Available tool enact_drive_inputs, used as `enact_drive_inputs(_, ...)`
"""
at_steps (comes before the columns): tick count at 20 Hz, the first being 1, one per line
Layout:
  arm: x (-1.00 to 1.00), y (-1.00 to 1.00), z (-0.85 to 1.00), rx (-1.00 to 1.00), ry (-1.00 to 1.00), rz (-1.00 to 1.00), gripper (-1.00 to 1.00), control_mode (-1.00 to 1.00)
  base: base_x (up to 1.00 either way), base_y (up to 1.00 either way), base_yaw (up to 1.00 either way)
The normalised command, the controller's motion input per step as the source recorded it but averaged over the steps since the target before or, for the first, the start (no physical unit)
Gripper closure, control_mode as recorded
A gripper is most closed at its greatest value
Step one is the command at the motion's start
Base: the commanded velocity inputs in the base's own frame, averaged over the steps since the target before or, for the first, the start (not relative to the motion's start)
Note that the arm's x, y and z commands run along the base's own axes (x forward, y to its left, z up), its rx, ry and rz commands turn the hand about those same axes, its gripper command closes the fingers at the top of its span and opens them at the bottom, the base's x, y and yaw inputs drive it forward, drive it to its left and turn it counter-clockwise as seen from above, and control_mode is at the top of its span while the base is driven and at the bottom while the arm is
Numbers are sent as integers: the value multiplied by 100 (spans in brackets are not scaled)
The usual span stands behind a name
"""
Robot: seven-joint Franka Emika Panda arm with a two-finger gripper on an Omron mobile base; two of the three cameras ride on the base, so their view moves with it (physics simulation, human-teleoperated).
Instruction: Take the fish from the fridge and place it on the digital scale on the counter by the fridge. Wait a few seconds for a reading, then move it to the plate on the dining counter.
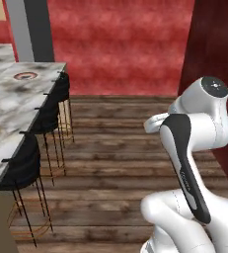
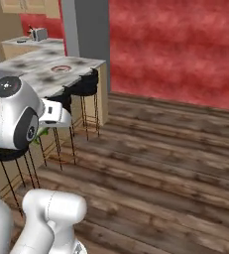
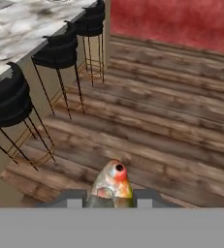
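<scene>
Wooden plank flooring (image 1: 115, 148) runs under a red back wall (image 1: 120, 44) in my left base view, with the dining counter (image 1: 12, 104) along the left side; I count three black bar stools (image 1: 49, 116) tucked against its edge, and the plate (image 1: 25, 75) sits on the marble near the far end, nothing on it that I can make out. From the right base view I see the same counter (image 2: 36, 69) at upper left with the plate (image 2: 60, 68) on it, stools (image 2: 86, 84) lined up below, and a silver toaster (image 2: 38, 33) on a farther counter behind; a bit of green (image 2: 41, 133) peeks out under the arm's wrist, too small for me to name. Through the hand view I have the gripper (image 3: 111, 202) clenched on the fish (image 3: 111, 184), whose head with its red eye points forward over the floor, well short of the counter (image 3: 31, 29), with three stools (image 3: 11, 104) standing between floor and counter edge.
</scene>
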Motion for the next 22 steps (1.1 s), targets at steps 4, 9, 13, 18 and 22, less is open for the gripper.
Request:
enact_drive_inputs(4, 0, 0, 0, 0, 0, 0, 100, 100, 94, -76, 43)
enact_drive_inputs(9, 0, 0, 0, 0, 0, 0, 100, 100, 94, -76, 43)
enact_drive_inputs(13, 0, 0, 0, 0, 0, 0, 100, 100, 94, -74, 44)
enact_drive_inputs(18, 0, 0, 0, 0, 0, 0, 100, 100, 94, -72, 45)
enact_drive_inputs(22, 0, 0, 0, 0, 0, 0, 100, 100, 94, -73, 45)
